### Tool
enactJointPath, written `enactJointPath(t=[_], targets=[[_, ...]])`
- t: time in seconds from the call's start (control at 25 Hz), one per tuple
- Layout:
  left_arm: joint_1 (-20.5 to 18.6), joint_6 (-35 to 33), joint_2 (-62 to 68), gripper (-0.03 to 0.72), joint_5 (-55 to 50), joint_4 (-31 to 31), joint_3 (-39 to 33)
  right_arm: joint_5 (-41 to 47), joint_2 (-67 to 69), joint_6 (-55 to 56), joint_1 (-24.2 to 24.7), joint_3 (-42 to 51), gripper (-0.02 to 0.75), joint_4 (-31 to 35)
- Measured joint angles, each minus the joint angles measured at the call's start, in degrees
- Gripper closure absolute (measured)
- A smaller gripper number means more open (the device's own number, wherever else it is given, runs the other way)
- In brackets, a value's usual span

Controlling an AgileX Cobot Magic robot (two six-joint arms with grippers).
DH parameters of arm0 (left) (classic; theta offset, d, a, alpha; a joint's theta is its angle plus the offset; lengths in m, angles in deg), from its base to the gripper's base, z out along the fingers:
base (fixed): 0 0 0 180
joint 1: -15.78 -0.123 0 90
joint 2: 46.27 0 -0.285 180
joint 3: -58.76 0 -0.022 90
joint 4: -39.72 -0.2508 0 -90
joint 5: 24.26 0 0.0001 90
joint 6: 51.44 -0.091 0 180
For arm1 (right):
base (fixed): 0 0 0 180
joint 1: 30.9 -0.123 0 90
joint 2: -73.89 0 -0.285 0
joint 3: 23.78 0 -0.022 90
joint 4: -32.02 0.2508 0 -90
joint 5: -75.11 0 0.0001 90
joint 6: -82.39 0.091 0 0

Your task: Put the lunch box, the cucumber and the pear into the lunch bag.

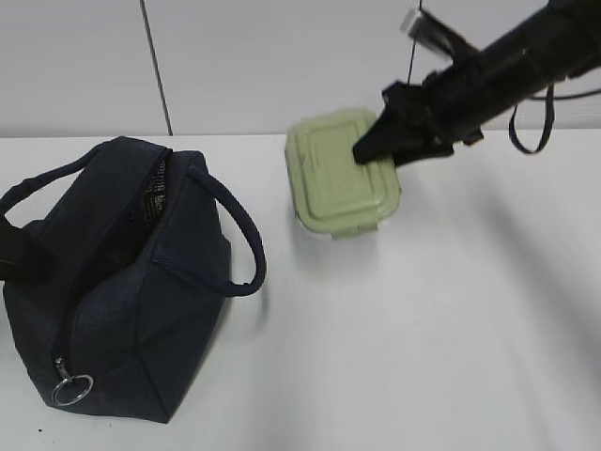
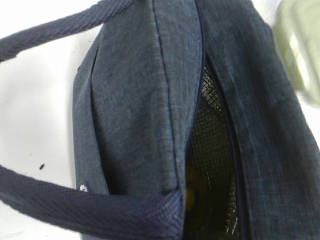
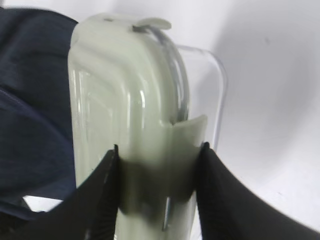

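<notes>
The lunch box (image 1: 340, 174) is pinched at its right edge by the right gripper (image 1: 383, 143), lid and clear base clamped between the two fingers, and appears tilted, lifted off the white table (image 1: 432, 338). The lunch bag (image 1: 113, 272) stands to the left, its zipper parted. The carrying step is judged in hand; next, the box must be moved left over the opening (image 2: 210, 150) and lowered. Something yellowish is glimpsed inside. The left gripper is partly seen at the left edge, by the bag

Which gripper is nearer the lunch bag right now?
Left. Its wrist view looks straight down into the lunch bag opening from close above. The right gripper is beside the bag, jaws clamped on the lunch box.
</notes>
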Motion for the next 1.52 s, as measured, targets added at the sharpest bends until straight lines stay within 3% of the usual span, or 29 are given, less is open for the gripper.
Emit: enactJointPath(t=[0.12, 0.28, 0.48, 0.6, 0.72, 0.92, 1.0, 1.16, 1.52], targets=[[0.0, 0.0, 0.0, 0.706, 0.13, 0.0, 0.0, 2.6, -1.62, 2.37, -2.37, -6.63, 0.433, 2.57], [0.0, 0.0, 0.0, 0.706, 0.25, 0.15, 0.0, 3.67, -1.52, 5.4, -9.76, -13.13, 0.433, 3.65], [0.0, 0.0, 0.0, 0.706, 0.54, 0.69, 0.0, 0.69, 0.82, 7.11, -19.67, -14.7, 0.434, 4.45], [0.0, 0.0, 0.0, 0.706, 0.67, 1.76, 0.0, -0.57, 2.96, 7.4, -22.38, -14.7, 0.434, 4.53], [0.0, 0.0, 0.0, 0.706, 0.87, 2.34, 0.0, -1.0, 4.62, 8.33, -22.94, -14.7, 0.435, 3.86], [0.05, 0.0, 0.0, 0.706, 1.49, 3.05, 0.0, -0.75, 5.75, 18.73, -22.96, -14.75, 0.435, -12.81], [0.11, 0.0, 0.0, 0.706, 1.72, 3.33, 0.0, -0.57, 6.13, 20.44, -22.96, -14.85, 0.435, -15.12], [0.11, 0.0, 0.0, 0.706, 2.02, 3.36, 0.0, -0.57, 8.21, 21.75, -23.64, -14.88, 0.435, -14.89], [0.11, 0.0, 0.0, 0.706, 1.85, 2.99, 0.0, -4.85, 14.68, 17.43, -26.8, -15.56, 0.435, -2.01]])
